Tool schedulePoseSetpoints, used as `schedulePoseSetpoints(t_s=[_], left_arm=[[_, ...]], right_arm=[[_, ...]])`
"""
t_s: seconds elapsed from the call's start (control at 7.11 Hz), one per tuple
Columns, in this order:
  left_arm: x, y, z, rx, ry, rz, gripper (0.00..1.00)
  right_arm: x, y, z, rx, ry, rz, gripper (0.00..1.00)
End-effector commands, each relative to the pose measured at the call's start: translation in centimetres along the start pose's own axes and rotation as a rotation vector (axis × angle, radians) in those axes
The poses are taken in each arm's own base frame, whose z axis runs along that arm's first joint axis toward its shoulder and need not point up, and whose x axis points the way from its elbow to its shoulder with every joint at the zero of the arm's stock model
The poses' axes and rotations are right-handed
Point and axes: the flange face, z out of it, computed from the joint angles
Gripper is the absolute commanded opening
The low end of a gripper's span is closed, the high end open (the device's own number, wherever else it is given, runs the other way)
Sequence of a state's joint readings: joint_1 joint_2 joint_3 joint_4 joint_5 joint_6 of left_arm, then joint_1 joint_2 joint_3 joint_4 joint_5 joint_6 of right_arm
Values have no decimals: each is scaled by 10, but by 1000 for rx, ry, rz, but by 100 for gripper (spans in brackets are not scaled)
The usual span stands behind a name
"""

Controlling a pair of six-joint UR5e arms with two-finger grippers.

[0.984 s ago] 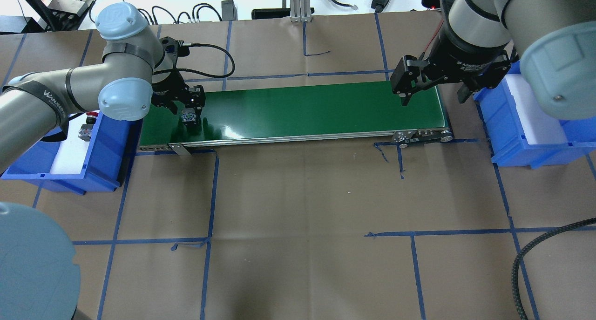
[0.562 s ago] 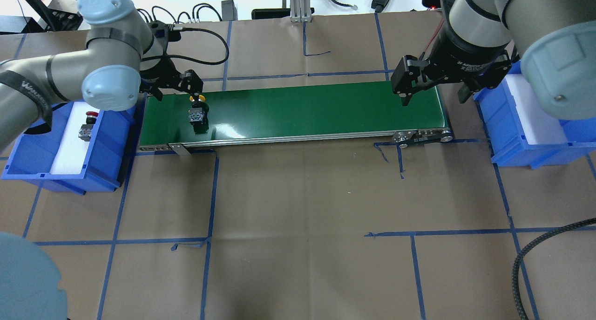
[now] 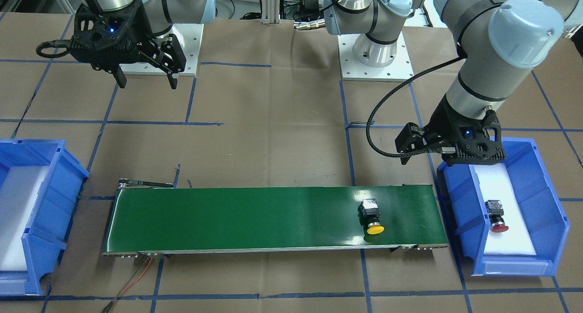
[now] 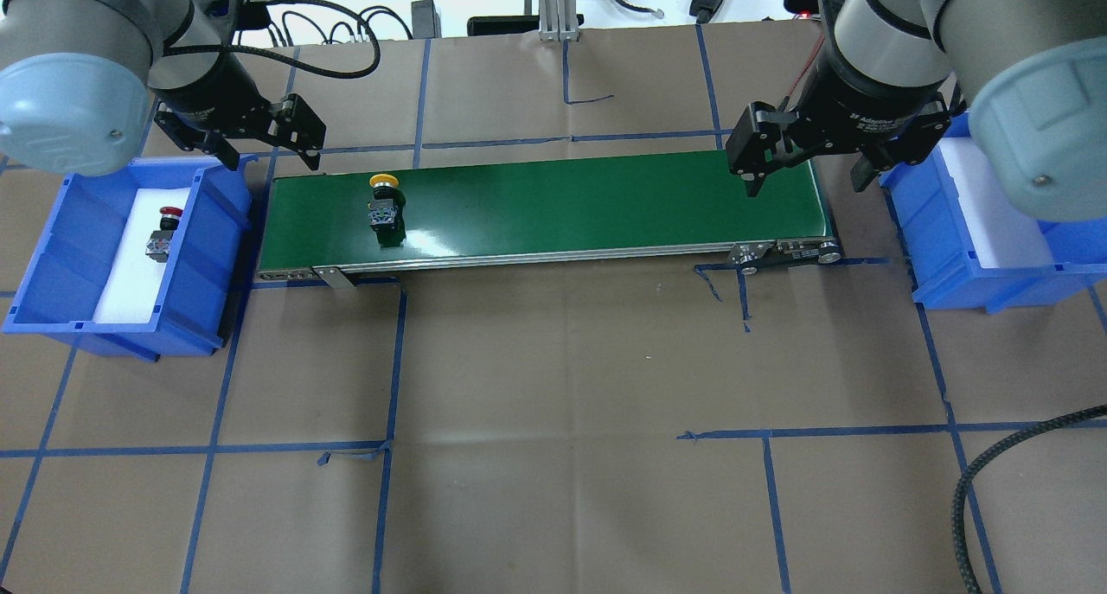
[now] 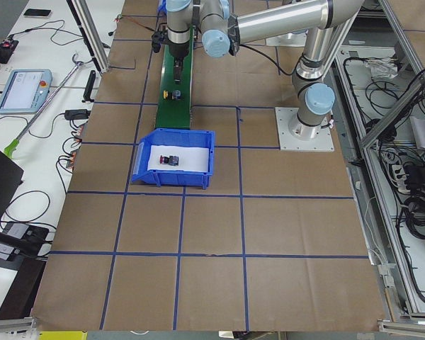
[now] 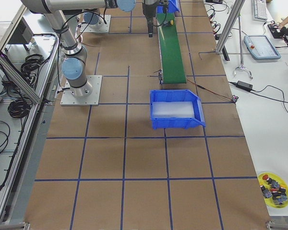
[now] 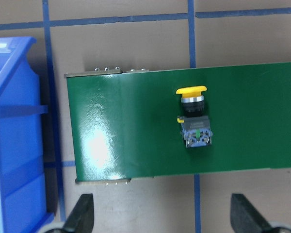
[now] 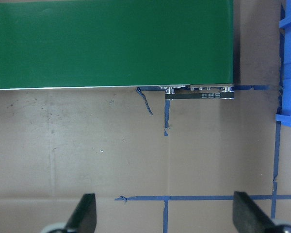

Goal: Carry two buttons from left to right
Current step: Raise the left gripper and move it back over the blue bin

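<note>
The yellow-capped button (image 4: 383, 205) lies on its side on the left end of the green conveyor belt (image 4: 605, 201), free of any gripper; the left wrist view shows this yellow button (image 7: 194, 116) cap pointing away. The red-capped button (image 4: 163, 233) lies on white foam in the left blue bin (image 4: 207, 239). My left gripper (image 4: 268, 149) hangs open and empty above the belt's left end, apart from both buttons. My right gripper (image 4: 809, 175) hovers open and empty above the belt's right end, beside the right blue bin (image 4: 995, 287).
The right bin holds only white foam. A black braided cable (image 4: 995, 464) curls in at the near right. An aluminium post (image 4: 553, 6) and loose cables line the far edge. A yellow dish of spare parts (image 6: 273, 187) sits off to one side.
My left gripper has let go of the yellow button on the belt, risen and pulled back left toward the bin. The button has drifted slightly right. The right arm has held still.
</note>
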State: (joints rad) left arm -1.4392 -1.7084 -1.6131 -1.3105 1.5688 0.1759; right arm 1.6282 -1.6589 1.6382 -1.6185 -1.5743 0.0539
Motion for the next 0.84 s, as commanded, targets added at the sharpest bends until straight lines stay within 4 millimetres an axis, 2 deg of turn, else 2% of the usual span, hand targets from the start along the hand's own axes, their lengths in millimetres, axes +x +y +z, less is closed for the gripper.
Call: schedulePoseSetpoints(t_s=[0.0,0.42,0.7], left_arm=[[-32,-6,0,-6,-4,5,100],[-155,10,14,-31,-5,97,100],[-222,22,30,-47,0,126,100]], right_arm=[[0,1,-1,-2,0,0,100],[0,1,-1,-4,0,0,100],[0,0,0,-5,0,0,100]])
